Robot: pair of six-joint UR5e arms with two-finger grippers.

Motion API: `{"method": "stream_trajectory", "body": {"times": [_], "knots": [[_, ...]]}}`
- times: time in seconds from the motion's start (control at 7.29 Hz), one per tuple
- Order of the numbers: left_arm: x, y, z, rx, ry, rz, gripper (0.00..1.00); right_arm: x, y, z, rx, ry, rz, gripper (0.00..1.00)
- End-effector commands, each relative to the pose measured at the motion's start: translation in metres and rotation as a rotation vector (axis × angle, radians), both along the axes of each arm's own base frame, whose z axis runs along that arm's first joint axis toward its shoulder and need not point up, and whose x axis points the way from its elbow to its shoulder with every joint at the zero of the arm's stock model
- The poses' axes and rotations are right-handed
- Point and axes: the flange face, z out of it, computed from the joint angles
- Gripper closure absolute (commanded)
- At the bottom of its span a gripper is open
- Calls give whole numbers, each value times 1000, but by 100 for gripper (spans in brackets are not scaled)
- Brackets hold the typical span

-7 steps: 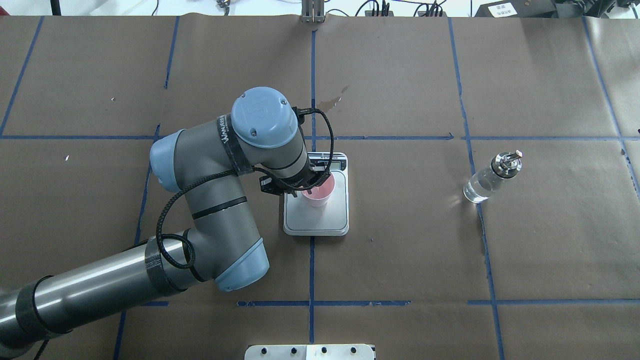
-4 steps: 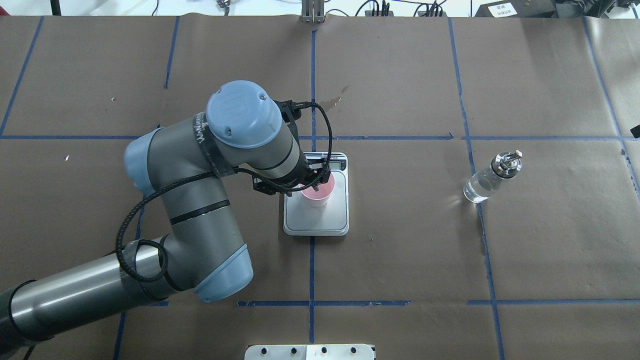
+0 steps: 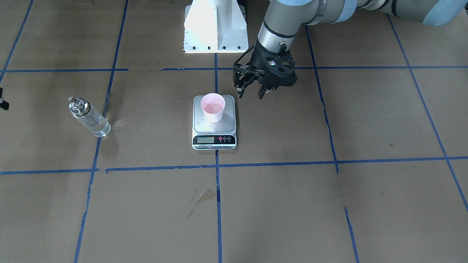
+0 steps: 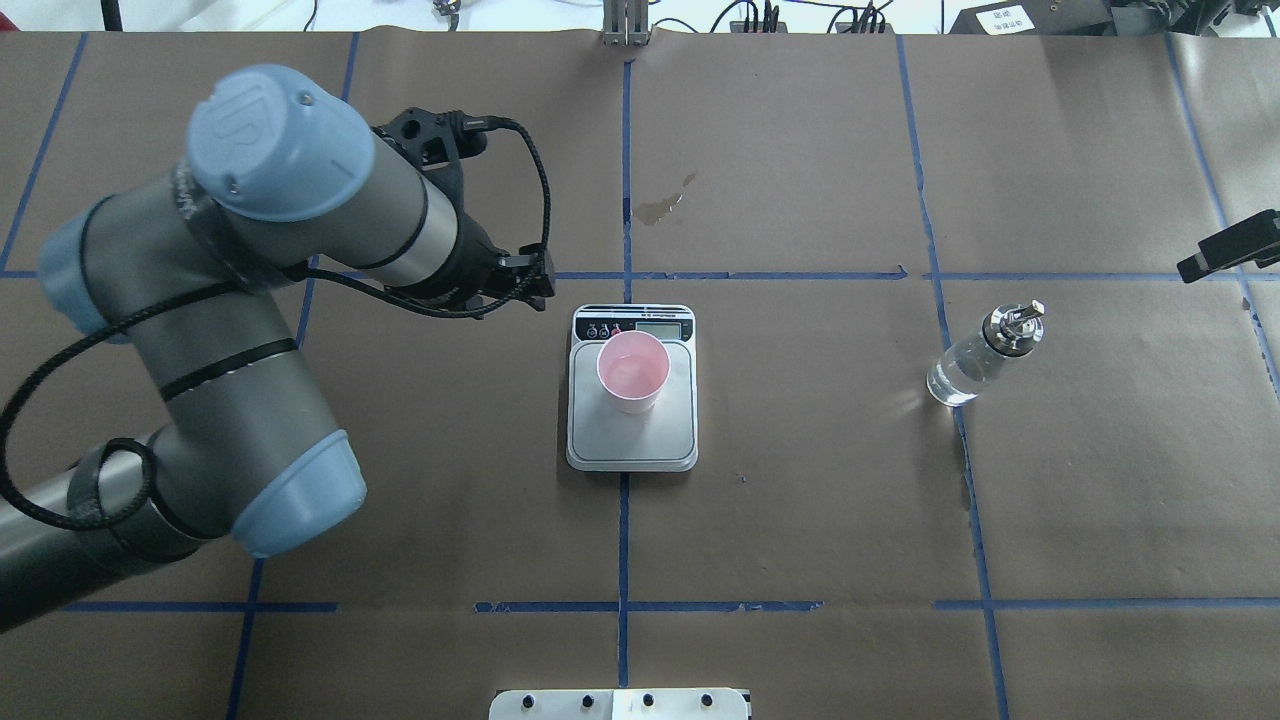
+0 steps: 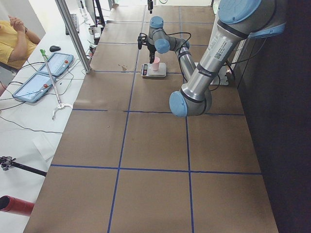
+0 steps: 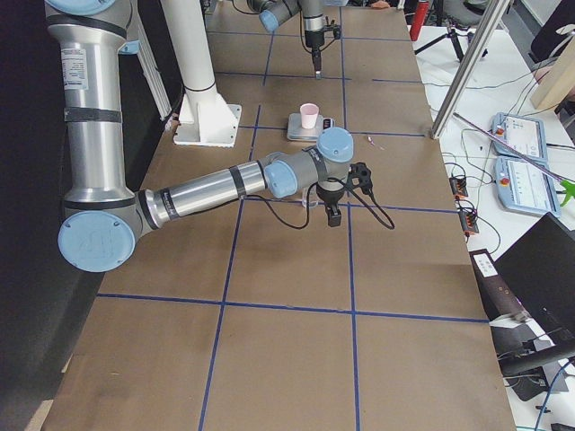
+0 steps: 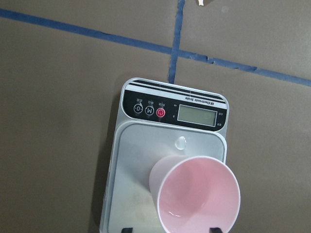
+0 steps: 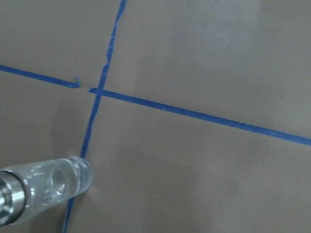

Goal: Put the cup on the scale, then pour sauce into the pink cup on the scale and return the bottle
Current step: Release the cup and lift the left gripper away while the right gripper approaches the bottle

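The pale pink cup (image 4: 632, 372) stands upright on the scale (image 4: 660, 440), toward the display end of the steel platform (image 3: 204, 124). Nothing touches the cup (image 3: 213, 106). My left gripper (image 3: 251, 95) hangs open and empty above the table, just off the scale's back corner. In the left wrist view its two fingertips (image 7: 127, 229) show at the bottom edge on either side of the cup (image 7: 199, 196). The clear bottle (image 4: 975, 360) with its metal pourer stands on the table far to the right, with liquid in it. A black part of my right gripper (image 4: 1230, 250) shows at the edge beyond the bottle; its jaws are hidden. The bottle (image 8: 43, 187) appears low in the right wrist view.
Brown paper with blue tape lines covers the table. A dried spill mark (image 4: 660, 205) lies beyond the scale. The white robot base (image 3: 215, 25) stands at the near edge. A seated person (image 5: 14, 39) and tablets (image 5: 43, 77) are at a side desk.
My left gripper let go of the cup, rose and drew back to the left off the scale. The cup stayed on the platform. My right gripper came in at the right edge.
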Motion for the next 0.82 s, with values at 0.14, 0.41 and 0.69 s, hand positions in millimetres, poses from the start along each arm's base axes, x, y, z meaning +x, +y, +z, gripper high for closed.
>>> {"method": "stream_trajectory", "body": {"times": [0.14, 0.41, 0.69], "knots": [[-47, -26, 55, 105, -104, 26, 33, -63, 97, -23, 22, -126, 130, 0], [-54, -36, 66, 114, -128, 21, 32, -87, 130, -53, -86, -171, 177, 0], [-91, -57, 101, 196, -209, 56, 30, -161, 160, -41, 30, -40, 266, 0]]}}
